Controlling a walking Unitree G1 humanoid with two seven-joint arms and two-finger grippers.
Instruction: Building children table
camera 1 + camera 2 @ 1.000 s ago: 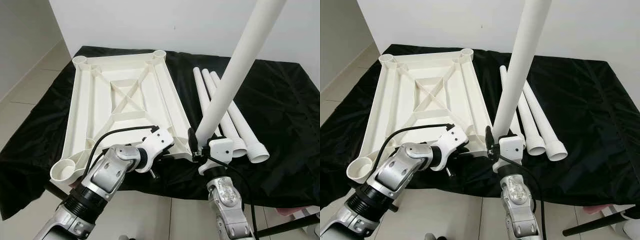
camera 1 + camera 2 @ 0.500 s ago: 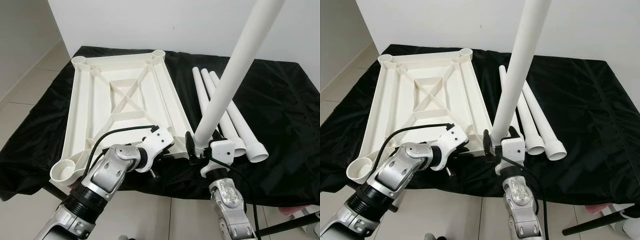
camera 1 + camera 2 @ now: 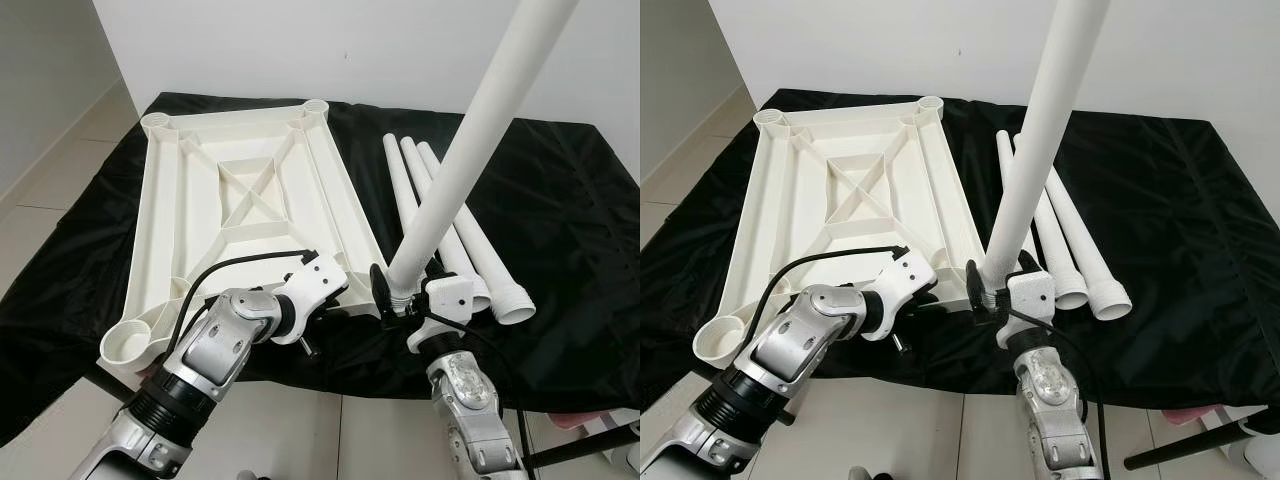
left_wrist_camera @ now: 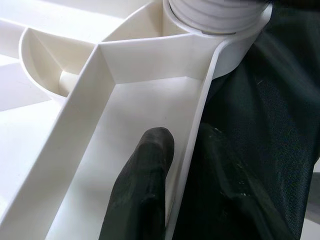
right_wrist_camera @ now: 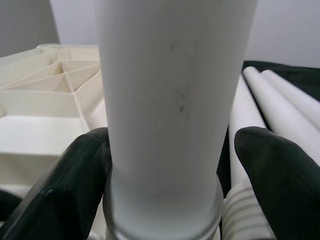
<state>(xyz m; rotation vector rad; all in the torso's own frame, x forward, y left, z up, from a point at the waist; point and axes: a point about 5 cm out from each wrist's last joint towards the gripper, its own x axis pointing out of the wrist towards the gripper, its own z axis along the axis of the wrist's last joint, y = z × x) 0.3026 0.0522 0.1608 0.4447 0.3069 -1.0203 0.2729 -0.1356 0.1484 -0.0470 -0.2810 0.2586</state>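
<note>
A white tabletop (image 3: pixel 250 200) lies upside down on black cloth, ribs and corner sockets facing up. My right gripper (image 3: pixel 404 296) is open around a white table leg (image 3: pixel 470 150) near its lower end. The leg stands tilted, top leaning right, with its threaded end (image 4: pixel 215 12) at the tabletop's near right corner socket. In the right wrist view both black fingers (image 5: pixel 75 185) flank the leg (image 5: pixel 170 100). My left gripper (image 3: pixel 345 305) is shut on the tabletop's near rim (image 4: pixel 197 135), one finger (image 4: pixel 145 190) inside the wall and the other outside.
Three more white legs (image 3: pixel 460 240) lie side by side on the cloth right of the tabletop, threaded ends toward me. The black cloth (image 3: pixel 570 220) hangs over the table's front edge. A white wall stands behind, with tiled floor (image 3: pixel 60 160) to the left.
The tilted leg's lower end has sunk slightly toward the tabletop's near right corner, and its top leans a little further right. The left arm has stayed put.
</note>
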